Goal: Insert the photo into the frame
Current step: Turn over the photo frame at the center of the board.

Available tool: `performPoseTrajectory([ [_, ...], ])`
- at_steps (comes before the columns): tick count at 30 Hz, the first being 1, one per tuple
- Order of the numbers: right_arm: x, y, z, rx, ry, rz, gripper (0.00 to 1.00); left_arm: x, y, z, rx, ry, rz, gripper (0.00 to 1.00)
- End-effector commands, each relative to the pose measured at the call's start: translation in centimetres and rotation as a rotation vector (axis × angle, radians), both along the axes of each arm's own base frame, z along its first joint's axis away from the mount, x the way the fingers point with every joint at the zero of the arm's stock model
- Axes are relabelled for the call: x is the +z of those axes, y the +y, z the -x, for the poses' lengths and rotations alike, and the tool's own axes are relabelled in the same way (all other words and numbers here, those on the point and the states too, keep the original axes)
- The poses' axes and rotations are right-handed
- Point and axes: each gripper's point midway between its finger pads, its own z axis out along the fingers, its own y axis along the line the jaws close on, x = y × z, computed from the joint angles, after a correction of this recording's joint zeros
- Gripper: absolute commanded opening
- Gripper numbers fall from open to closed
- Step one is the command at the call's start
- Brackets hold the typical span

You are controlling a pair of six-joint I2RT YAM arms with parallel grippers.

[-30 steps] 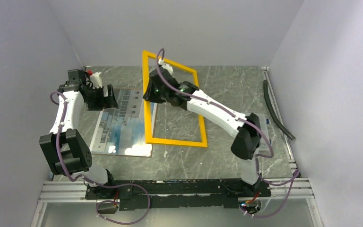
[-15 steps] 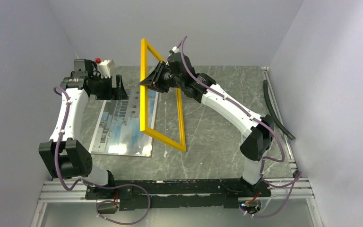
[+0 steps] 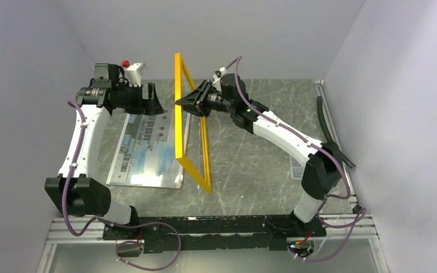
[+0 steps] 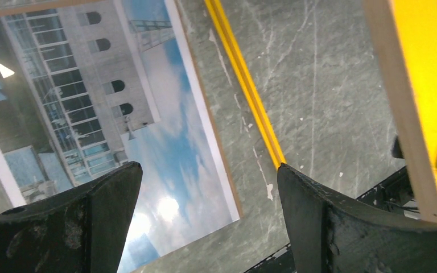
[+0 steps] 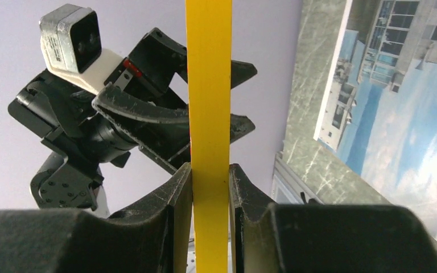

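Note:
The photo (image 3: 145,151), a building against blue sky, lies face up on the table's left half. It also shows in the left wrist view (image 4: 91,108) and the right wrist view (image 5: 401,114). The yellow frame (image 3: 178,131) stands almost on edge, its low corner near the photo's right side. My right gripper (image 3: 184,102) is shut on the frame's upper rail (image 5: 207,85), one finger on each face. My left gripper (image 3: 157,106) is open and empty. It hovers above the photo's far end, just left of the frame (image 4: 421,96).
A black hose (image 3: 333,133) lies along the right wall. Grey walls close in left, right and back. A metal rail (image 3: 216,224) runs along the near edge. The frame's lower rail (image 4: 244,85) rests on the marbled table (image 3: 262,159).
My right gripper has raised and turned the frame from a shallow tilt to nearly upright. My left gripper has risen and moved right, close to the frame.

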Motion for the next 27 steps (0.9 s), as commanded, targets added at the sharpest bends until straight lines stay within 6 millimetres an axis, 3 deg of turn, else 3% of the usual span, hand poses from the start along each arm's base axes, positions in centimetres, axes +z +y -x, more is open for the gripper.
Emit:
performPoseTrajectory([
  [1, 7.9, -1.3, 1.6, 0.05, -0.125, -0.239, 0.05, 3.1, -2.4, 0.6, -0.038, -0.06, 0.037, 0.95],
  [6, 6.7, -2.9, 1.5, 0.036, -0.115, -0.211, 0.15, 3.4, -4.7, 0.3, -0.078, -0.078, 0.016, 0.95],
  [13, 4.6, -5.5, 1.7, 0.011, -0.096, -0.155, 0.48, 4.0, -7.8, -1.1, -0.114, -0.109, 0.009, 0.95],
  [17, 4.3, -7.4, 2.0, 0.007, -0.108, -0.101, 0.63, 4.3, -9.9, -2.1, -0.139, -0.13, 0.009, 0.95],
  [23, 3.9, -10.0, 2.4, 0.023, -0.123, 0.008, 0.74, 3.4, -13.3, -3.3, -0.188, -0.124, -0.01, 0.95],
  [27, 3.4, -11.5, 2.7, 0.025, -0.134, 0.075, 0.75, 3.0, -15.1, -3.7, -0.223, -0.128, -0.032, 0.95],
])
